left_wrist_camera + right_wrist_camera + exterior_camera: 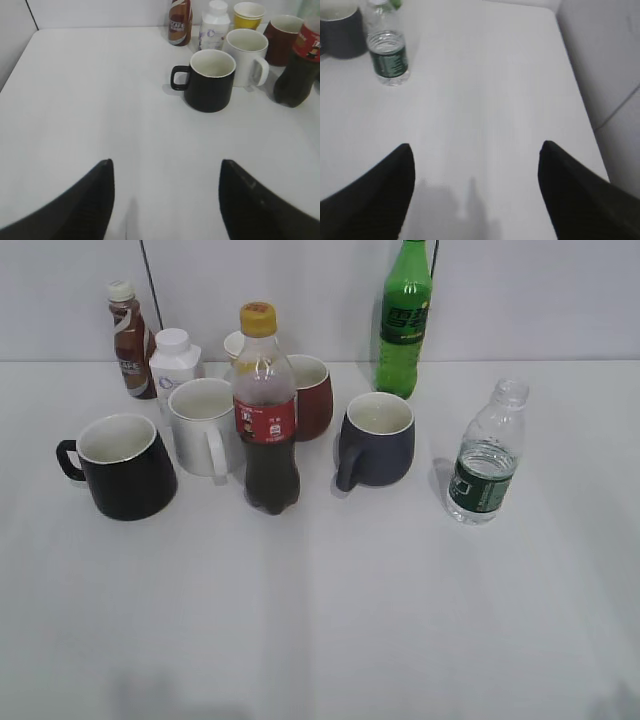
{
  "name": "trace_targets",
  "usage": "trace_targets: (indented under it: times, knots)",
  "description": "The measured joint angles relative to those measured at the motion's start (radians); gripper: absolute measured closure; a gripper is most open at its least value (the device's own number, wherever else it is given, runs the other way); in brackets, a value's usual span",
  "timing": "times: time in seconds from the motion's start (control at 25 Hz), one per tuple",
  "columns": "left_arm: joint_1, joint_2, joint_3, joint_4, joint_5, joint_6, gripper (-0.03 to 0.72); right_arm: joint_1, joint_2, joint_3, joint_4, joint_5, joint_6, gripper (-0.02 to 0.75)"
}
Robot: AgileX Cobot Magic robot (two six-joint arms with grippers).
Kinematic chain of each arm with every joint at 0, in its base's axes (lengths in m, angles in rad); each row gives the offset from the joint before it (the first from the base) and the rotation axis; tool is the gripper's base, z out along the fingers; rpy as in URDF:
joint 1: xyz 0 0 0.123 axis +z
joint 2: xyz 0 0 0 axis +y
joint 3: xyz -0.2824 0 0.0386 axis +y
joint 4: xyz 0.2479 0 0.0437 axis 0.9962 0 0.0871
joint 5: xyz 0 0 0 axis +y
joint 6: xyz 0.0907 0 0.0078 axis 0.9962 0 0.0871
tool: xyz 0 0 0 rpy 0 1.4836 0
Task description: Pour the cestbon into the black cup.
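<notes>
cestbon (487,455): clear ribbed plastic | black cup (120,466): glossy, flared | both jaws: spread, empty

I'm looking at a lab-style test bench: a bare white table (320,620) against a plain white wall (540,290), staged with assorted bottles and mugs.

Exterior: slanted down, frontal. Wrist views low; left shares black cup (210,80), right cestbon (388,53)
</notes>
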Motion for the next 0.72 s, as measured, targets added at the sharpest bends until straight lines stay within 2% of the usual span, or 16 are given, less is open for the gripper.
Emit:
trace_targets:
  times: [0.72]
  knots:
    - [0.008,0.0,0.0,0.0,0.0,0.0,0.19,-0.014,-0.003,0.001,-0.007,0.0,0.001,0.147]
